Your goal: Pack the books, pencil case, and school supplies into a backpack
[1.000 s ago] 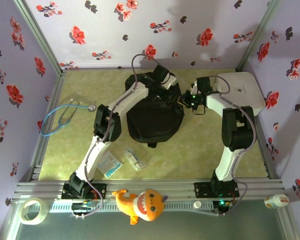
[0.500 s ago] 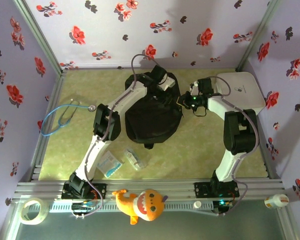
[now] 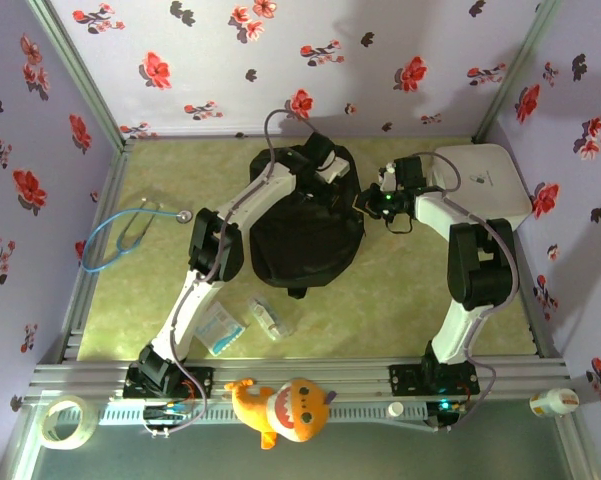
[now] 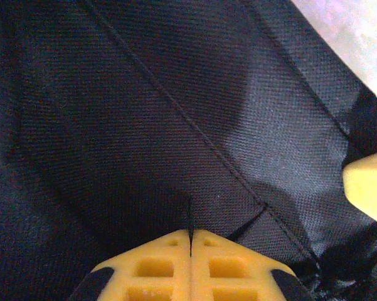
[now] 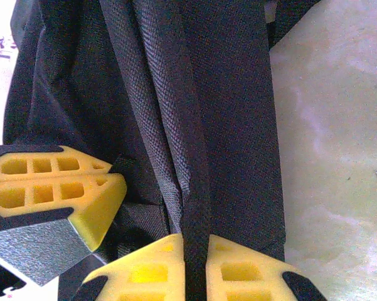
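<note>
A large black backpack [image 3: 305, 235] with a rounded outline lies flat in the middle of a yellow-green table [image 3: 160, 180]. Up close, its cloth is a coarse woven fabric crossed by stitched seams, with a thick ribbed strap running along it.

The left pincer [image 4: 189, 241] is at the backpack's far end. Its yellow pads are pressed together, and a thin dark sliver pokes out from the seam between them; what it is cannot be told. The right pincer [image 5: 194, 254] is at the backpack's far right edge, just beside the left one. It is clamped on the backpack's strap, which passes between its pads.

A small clear pencil case [image 3: 270, 318] lies on the table on the near side of the backpack, apart from it. A flat pale blue-white packet [image 3: 220, 328] lies just left of the case. A white box [image 3: 485, 180] stands to the right of the backpack and carries a small dark mark, too small to read. A blue stethoscope [image 3: 120, 235] lies well to the backpack's left.
</note>
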Available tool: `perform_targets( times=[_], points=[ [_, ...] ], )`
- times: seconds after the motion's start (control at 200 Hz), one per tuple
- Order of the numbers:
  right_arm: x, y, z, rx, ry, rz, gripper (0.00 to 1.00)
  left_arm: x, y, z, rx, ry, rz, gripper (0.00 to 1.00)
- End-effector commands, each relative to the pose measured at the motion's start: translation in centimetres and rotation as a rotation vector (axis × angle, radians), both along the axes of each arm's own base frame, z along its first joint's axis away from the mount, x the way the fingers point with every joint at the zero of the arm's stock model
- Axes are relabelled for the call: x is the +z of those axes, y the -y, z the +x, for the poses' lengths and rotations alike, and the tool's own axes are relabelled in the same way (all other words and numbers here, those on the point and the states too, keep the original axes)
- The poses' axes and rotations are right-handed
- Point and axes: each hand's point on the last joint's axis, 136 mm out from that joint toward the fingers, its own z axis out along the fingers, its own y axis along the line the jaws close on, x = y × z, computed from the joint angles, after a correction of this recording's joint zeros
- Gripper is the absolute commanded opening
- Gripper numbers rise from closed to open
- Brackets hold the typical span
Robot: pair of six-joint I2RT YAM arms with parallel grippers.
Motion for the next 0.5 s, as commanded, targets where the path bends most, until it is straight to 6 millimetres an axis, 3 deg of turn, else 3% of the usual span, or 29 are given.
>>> perform_targets(
  times=[0.0,0.235,0.495],
  points=[
    [1.8,0.0,-0.4,0.014,0.049,-0.014,0.06,3.1,-0.4,1.6,0.141,-0.005,-0.096,0.04],
    [1.2,0.3,-0.3,0.0,0.037,-0.034,0.06,4.9,-0.7,1.8,0.237,-0.072,-0.198,0.07],
    [1.0,0.4,-0.3,-0.008,0.033,-0.037,0.07,5.4,-1.5,2.3,0.303,-0.135,-0.284,0.12]
  ],
)
